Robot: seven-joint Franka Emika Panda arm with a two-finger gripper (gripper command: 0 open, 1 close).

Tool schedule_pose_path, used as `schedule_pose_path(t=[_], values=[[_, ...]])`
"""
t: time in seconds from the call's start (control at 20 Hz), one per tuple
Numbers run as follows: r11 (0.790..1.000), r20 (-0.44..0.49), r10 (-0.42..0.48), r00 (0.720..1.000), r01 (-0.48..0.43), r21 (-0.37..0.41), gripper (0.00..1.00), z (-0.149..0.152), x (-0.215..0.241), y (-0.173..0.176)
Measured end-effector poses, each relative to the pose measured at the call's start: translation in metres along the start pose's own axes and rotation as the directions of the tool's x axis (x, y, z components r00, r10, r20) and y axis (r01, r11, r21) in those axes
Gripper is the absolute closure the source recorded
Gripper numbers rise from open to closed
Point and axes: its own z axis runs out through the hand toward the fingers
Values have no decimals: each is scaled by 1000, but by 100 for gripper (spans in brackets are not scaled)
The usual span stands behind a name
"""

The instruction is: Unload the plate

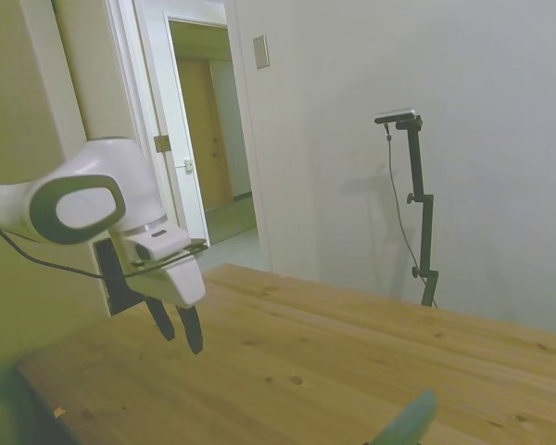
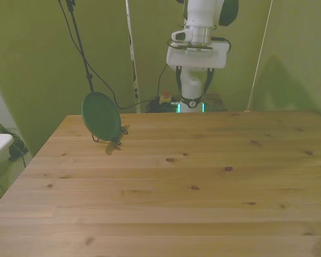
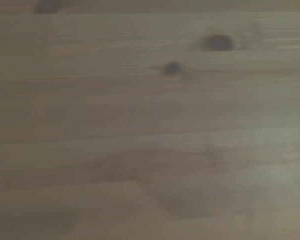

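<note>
Scene: a white robot arm [image 1: 69,204] works at a wooden bench [image 2: 203,182] in a green-lit room, seen from the side, the front and the wrist.
Gripper: the gripper [image 1: 176,324] hangs in the air above the bench near its edge on the robot's side, pointing down and slightly tilted; in the front view [image 2: 194,85] it sits at the top middle, beyond the far edge of the boards.
Fingers: two dark fingers [image 1: 194,329] spread apart with an open gap between them, holding nothing.
Plate: the dark green plate [image 2: 101,115] stands almost upright on edge in a thin wire stand [image 2: 113,140] at the far corner of the bench on the front view's left, well apart from the gripper; in the side view only a blurred green sliver [image 1: 410,419] shows at the lower edge.
Wrist view: bare wood grain with a few dark knots [image 3: 172,67], out of focus.
Background: an open doorway [image 1: 208,139] in a pale wall behind the arm, seen from the side.
</note>
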Motion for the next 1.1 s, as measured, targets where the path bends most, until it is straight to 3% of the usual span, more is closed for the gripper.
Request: schedule_pose_path(t=[0.2,0.4,0.75,1.1], values=[[995,-68,94,993,-95,-12,0,-28,37,63],[988,-90,153,984,-154,-6,0,-31,88,105],[984,-93,177,980,-179,-16,0,-5,176,93],[988,-95,152,984,-154,-15,0,-11,192,86]])
